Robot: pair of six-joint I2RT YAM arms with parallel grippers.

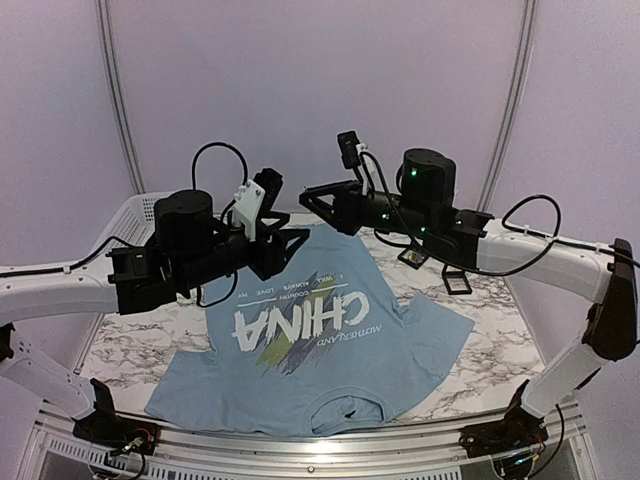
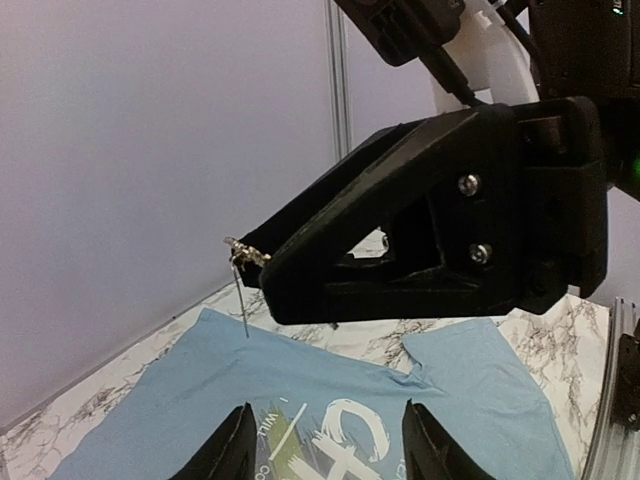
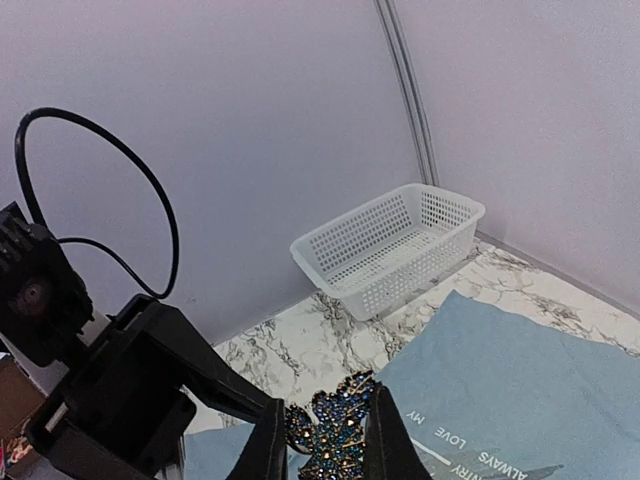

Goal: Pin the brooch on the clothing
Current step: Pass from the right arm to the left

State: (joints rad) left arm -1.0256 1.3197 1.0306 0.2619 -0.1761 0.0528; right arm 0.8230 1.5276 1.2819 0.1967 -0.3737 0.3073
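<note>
A small brooch [image 3: 335, 432] studded with dark blue stones and edged in gold, irregular in outline, is pinched between the fingers of the right gripper [image 1: 305, 192], in the air above the far hem of the shirt. Its thin metal pin [image 2: 243, 300] hangs straight down, unfastened. A large light blue T-shirt [image 1: 330, 365] with white "CHINA" lettering lies spread flat on the marble-patterned table [image 1: 495, 370], collar toward the near edge.

Surface: white table [image 1: 505, 355] with grey marble veining.
Centre: light blue T-shirt [image 1: 330, 375] lies spread flat, collar toward the near edge.
Far left corner: white mesh basket [image 1: 133, 215].
Far right: two small black square cases [image 1: 456, 282].
</note>
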